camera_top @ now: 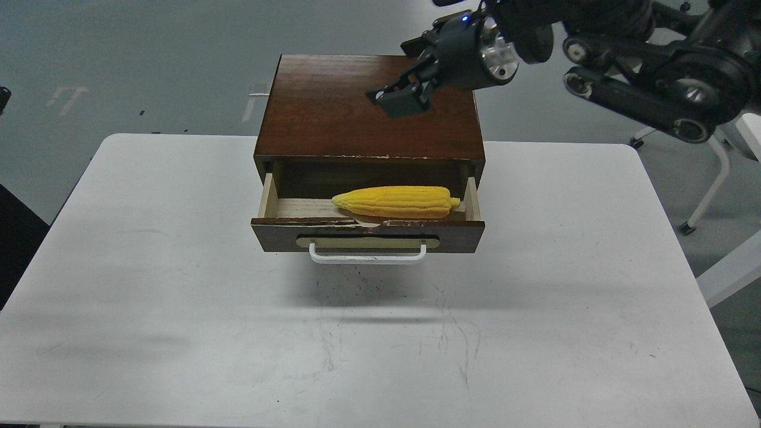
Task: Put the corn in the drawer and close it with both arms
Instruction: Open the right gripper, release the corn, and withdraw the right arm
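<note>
The yellow corn [395,202] lies lengthwise inside the open drawer [367,229], its tip pointing left, and nothing touches it. The drawer is pulled out of the dark brown cabinet [333,107], with its white bar handle [367,257] facing me. My right gripper [395,98] hangs above the cabinet top, well up and behind the drawer. Its fingers look apart and it holds nothing. My left gripper is out of view; only a dark sliver shows at the left edge.
The cabinet stands at the back middle of a white table [178,297]. White furniture legs [713,196] stand to the right of the table. Grey floor lies behind.
</note>
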Motion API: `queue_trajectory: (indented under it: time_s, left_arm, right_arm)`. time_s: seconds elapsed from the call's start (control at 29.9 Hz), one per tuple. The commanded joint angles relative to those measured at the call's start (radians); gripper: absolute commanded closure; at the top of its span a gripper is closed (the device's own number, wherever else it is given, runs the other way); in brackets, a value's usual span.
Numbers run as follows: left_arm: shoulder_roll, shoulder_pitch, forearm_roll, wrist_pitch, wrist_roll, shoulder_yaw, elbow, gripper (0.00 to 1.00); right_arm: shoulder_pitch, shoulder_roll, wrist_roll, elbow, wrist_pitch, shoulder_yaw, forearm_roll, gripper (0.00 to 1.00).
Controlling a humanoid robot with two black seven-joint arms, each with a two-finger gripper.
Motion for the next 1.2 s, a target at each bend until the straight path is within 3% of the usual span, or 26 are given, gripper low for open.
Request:
queue_trajectory:
  time_s: [0.0,0.23,0.43,0.53,0.7,0.74,0.87,1.17]
  left_arm:
    - [-0.005,-0.032,0.009,0.0,-0.006,0.004,0.0,0.03]
    - [-0.015,-0.158,0.227,0.0,-0.001,0.015,-0.086,0.03]
    - [-0.119,-0.243,0.474,0.0,-0.004,0.015,-0.193,0.03]
    - [-0.131,-0.258,0.56,0.0,-0.007,0.013,-0.31,0.03]
    - [-0.134,-0.273,0.747,0.0,-0.004,0.015,-0.685,0.14]
    - [-0.134,-0.273,0.747,0.0,-0.004,0.015,-0.686,0.14]
    - [-0.162,-0.249,1.107,0.0,-0.007,0.016,-0.967,0.15]
    - [-0.15,-0.109,1.67,0.0,-0.02,0.09,-1.313,0.24]
  right_arm:
    - [-0.042,-0.034,0.0,-0.076,0.0,0.028,0.212,0.03]
    - [-0.071,-0.135,0.0,-0.19,0.005,0.033,0.634,0.0]
    - [-0.131,-0.146,-0.009,-0.289,0.003,0.035,1.028,0.0]
    - [-0.163,-0.147,-0.011,-0.341,0.005,0.047,1.171,0.0]
    - [-0.284,-0.164,-0.021,-0.495,0.052,0.12,1.474,0.0]
    - [-0.285,-0.164,-0.022,-0.495,0.052,0.12,1.475,0.0]
    - [-0.39,-0.182,-0.029,-0.611,0.082,0.217,1.626,0.0]
    - [-0.568,-0.19,-0.029,-0.748,0.082,0.326,1.719,0.0]
